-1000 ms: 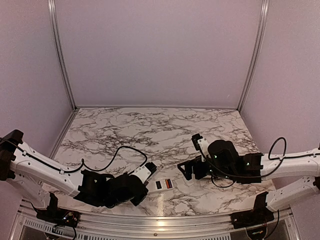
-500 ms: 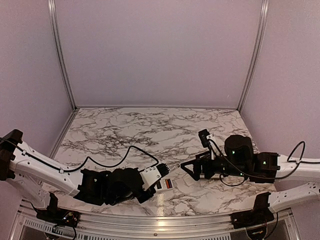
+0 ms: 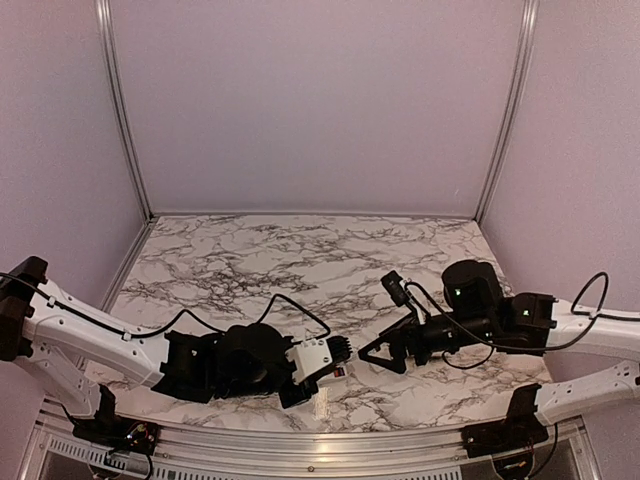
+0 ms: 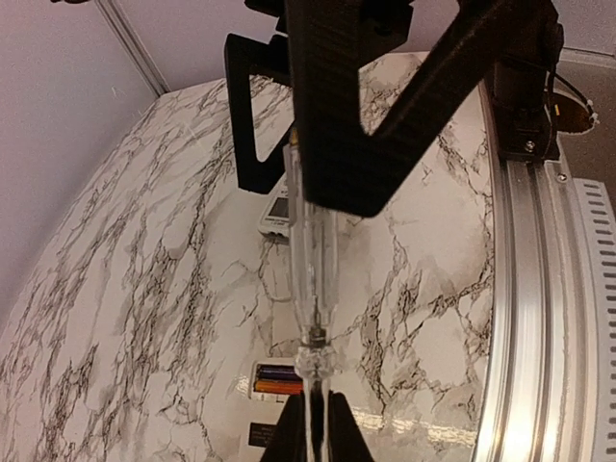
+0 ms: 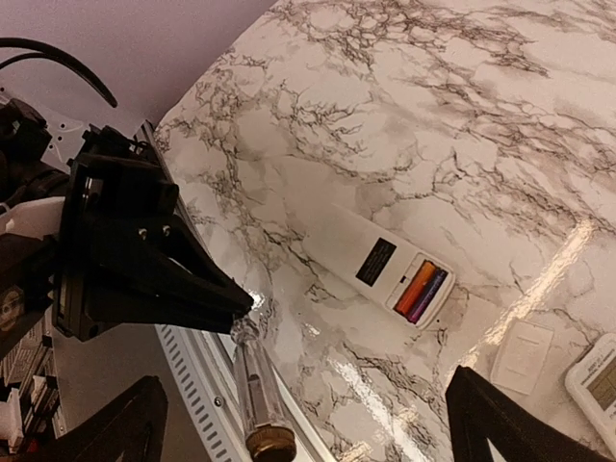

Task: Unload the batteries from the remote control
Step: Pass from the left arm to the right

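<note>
The batteries (image 5: 421, 291) (orange, dark) lie in the opened remote (image 5: 339, 237) on the near tabletop (image 5: 500, 115); none is out. Your left claw (image 4: 313, 433) clamps a clear tool (image 4: 313, 260); right claw (image 3: 376, 350) stands wide, empty.

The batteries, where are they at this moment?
In the right wrist view, the batteries lie side by side in the open compartment of the white remote, right of centre.
</note>
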{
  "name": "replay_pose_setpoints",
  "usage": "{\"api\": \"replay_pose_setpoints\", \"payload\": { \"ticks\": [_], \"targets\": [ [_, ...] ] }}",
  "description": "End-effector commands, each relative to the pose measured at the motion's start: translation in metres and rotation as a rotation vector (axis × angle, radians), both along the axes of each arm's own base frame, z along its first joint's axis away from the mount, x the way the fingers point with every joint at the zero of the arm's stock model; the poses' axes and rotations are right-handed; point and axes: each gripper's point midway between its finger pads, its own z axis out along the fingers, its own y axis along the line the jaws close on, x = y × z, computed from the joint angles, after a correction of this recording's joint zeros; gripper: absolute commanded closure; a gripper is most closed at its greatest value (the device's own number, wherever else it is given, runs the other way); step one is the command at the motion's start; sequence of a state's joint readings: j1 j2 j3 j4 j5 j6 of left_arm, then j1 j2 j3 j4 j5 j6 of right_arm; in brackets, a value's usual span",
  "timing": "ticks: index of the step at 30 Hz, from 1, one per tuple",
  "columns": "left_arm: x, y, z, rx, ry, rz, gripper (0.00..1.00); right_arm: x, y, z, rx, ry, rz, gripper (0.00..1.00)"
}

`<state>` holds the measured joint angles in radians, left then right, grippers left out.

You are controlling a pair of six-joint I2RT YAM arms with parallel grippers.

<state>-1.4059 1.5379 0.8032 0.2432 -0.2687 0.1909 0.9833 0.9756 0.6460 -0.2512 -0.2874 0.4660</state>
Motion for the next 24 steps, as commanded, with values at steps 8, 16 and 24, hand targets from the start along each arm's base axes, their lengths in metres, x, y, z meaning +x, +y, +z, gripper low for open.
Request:
{"api": "replay_pose_setpoints", "payload": {
  "ticks": [8, 16, 24],
  "targets": [
    [-0.005, -0.022, 0.022, -0.083, 0.044, -0.083, 1.00, -0.003, 0.026, 0.009, 0.025, 0.080, 0.092, 0.05],
    [0.002, -0.026, 0.013, -0.070, 0.067, -0.075, 1.00, -0.001, 0.031, 0.005, 0.019, 0.085, 0.109, 0.13],
    [0.005, -0.027, 0.010, -0.070, 0.068, -0.072, 1.00, -0.002, 0.033, -0.001, 0.016, 0.101, 0.127, 0.32]
  ]
}}
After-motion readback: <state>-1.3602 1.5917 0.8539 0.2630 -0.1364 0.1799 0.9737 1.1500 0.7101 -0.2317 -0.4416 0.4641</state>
